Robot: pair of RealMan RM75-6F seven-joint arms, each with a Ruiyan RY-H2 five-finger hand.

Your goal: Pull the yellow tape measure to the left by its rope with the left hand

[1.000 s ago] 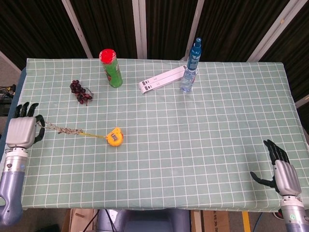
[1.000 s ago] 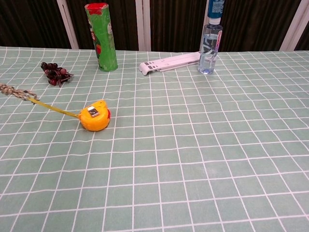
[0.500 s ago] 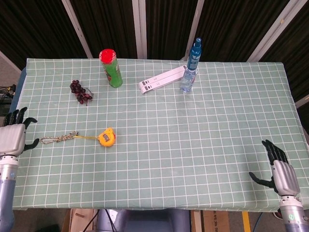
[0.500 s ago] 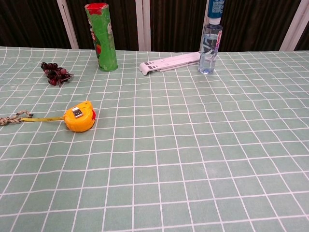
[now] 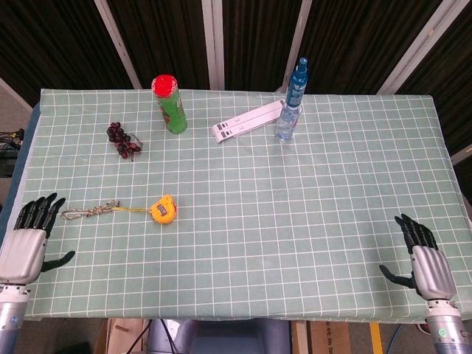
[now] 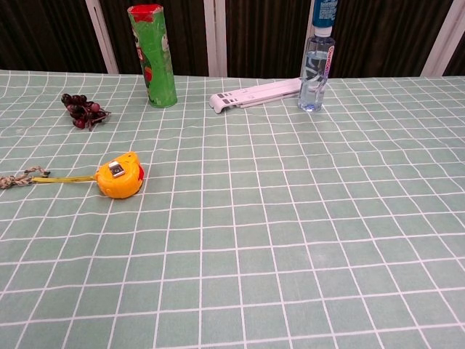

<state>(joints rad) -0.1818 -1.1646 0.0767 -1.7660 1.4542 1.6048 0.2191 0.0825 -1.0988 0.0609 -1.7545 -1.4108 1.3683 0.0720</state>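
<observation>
Now that the left hand (image 5: 28,243) has let go of the rope (image 5: 90,212) and dropped back toward the near left corner of the table (image 5: 310,184), its fingers are spread and hold nothing. 1 second ago it gripped the rope's end at the left edge; half a second ago it had already released. The yellow tape measure (image 5: 162,209) lies about a third of the way in from the left edge, well short of the near edge, further left than 1 second ago and unmoved over the last half second. Its rope trails slack toward the left edge, apart from the hand. The pull looks finished and the arm seems to be retiring. The right hand (image 5: 426,264) rests by the near right corner, fingers apart, empty.
</observation>
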